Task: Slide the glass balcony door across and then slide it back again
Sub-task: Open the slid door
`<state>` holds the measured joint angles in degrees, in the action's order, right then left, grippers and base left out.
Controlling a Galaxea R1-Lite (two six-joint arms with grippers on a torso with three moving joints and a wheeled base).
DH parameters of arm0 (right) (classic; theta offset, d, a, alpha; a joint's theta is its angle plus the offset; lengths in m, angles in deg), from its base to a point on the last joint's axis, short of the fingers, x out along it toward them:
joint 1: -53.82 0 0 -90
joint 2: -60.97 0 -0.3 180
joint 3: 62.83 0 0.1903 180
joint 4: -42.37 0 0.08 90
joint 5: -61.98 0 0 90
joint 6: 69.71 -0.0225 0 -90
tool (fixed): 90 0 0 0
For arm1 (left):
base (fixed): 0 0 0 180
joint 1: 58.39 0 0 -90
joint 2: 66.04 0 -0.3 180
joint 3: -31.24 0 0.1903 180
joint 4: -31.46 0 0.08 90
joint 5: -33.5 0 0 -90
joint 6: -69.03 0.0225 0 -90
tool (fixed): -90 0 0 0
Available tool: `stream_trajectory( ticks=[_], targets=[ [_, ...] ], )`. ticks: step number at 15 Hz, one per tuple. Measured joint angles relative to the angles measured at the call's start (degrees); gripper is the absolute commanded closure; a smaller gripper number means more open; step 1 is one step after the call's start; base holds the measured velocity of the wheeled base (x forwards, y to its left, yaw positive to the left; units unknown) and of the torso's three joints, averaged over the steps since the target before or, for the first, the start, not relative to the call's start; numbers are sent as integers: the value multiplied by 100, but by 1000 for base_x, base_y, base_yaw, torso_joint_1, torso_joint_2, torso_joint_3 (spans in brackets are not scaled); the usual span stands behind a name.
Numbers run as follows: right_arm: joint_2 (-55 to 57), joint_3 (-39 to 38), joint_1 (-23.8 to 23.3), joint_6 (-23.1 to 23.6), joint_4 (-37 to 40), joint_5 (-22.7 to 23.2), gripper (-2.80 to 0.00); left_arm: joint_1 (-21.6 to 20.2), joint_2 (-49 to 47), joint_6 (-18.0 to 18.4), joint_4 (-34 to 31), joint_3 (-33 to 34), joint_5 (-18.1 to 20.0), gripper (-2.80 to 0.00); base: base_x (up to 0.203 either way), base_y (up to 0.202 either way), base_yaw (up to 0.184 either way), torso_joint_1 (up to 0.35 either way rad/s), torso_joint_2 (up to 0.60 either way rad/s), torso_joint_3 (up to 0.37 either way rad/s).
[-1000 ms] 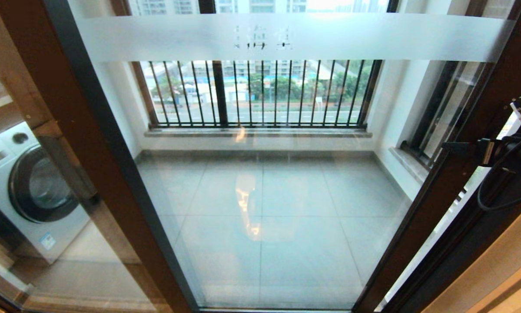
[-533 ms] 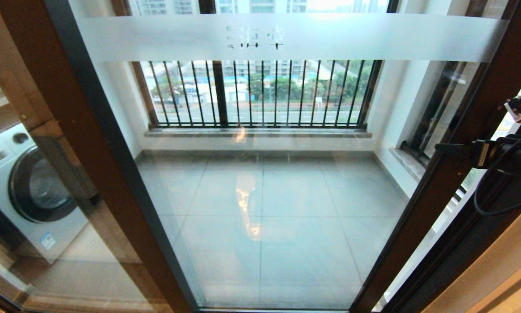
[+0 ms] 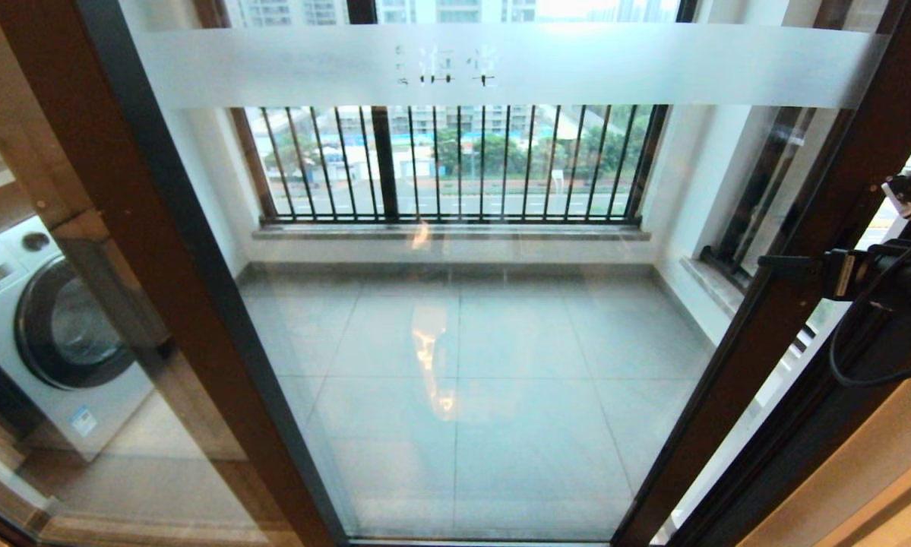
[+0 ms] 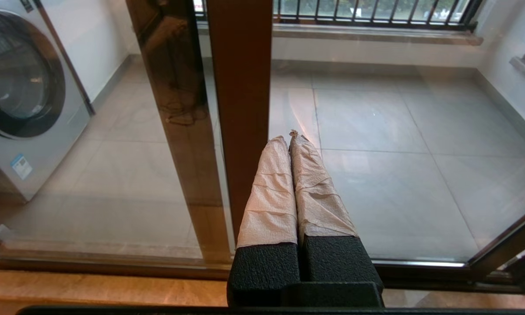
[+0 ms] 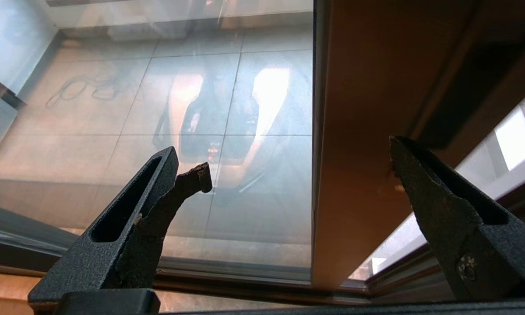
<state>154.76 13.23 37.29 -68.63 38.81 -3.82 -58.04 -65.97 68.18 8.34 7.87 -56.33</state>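
Note:
The glass balcony door [image 3: 463, 342] fills the head view, its frosted band [image 3: 577, 64] with characters near the top. My right gripper [image 5: 297, 157] stands open, one finger in front of the glass and the other in front of the door's brown right stile [image 5: 354, 175], holding nothing. In the head view that arm's wrist [image 3: 873, 273] reaches the same stile [image 3: 797, 289] from the right edge. My left gripper [image 4: 287, 138] is shut, its pale-wrapped fingers [image 4: 271, 192] pressed together and empty, right beside the door's brown left stile [image 4: 240, 109] in front of the glass.
A white washing machine [image 3: 52, 334] stands behind the fixed glass on the left. Black barred railing windows [image 3: 455, 163] close the far side of the tiled balcony floor [image 3: 501, 456]. The dark outer frame [image 3: 820, 441] and a tan sill lie at lower right.
The door and its frosted characters have shifted a little to the left, and my right arm has moved left with the stile. Over the last half second almost nothing moves.

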Motion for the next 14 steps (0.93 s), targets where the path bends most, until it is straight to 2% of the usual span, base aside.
stream_trajectory(
  ticks=[3,12,13,14],
  targets=[
    [-206,-132,-41,7,13,-34,-280,-5,0,1,-2,0,1,0,0,0,0,0,0,0],
    [-303,-84,-648,35,107,-11,-280,-2,0,0,-1,0,-1,0,0,0,0,0,0,0],
    [-305,-82,-723,43,107,17,0,0,0,1,-2,0,1,0,0,0,0,0,0,0],
    [-305,-82,-799,48,105,69,0,2,0,0,-2,0,1,0,0,0,0,0,0,0]
  ],
)
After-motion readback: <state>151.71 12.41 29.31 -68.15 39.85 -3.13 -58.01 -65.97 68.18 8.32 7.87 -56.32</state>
